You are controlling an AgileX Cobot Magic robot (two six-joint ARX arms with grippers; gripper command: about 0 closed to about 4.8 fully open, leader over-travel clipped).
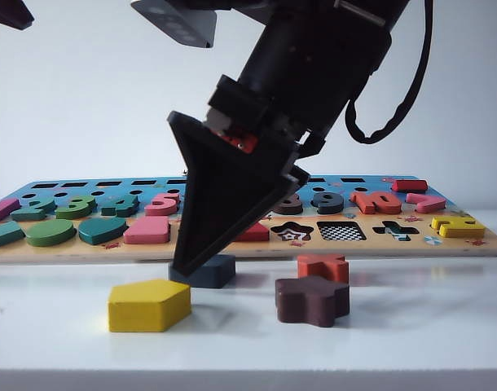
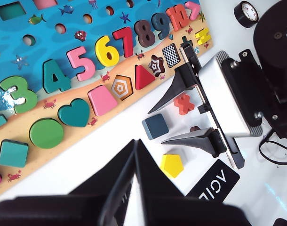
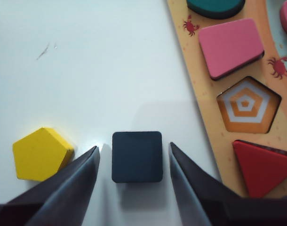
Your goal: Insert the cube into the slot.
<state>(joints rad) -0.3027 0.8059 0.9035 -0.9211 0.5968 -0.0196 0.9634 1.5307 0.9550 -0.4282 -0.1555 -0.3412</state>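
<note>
The cube lies flat on the white table, just beside the puzzle board, opposite the board's empty pentagon slot. The right gripper straddles it, jaws apart, one finger on each side with a thin gap to the cube on both. A yellow pentagon sits near the cube, on the side away from the board. A brown star and an orange cross lie farther along the board's edge. The left gripper hangs above the table away from the cube, its fingers pressed together, holding nothing.
</note>
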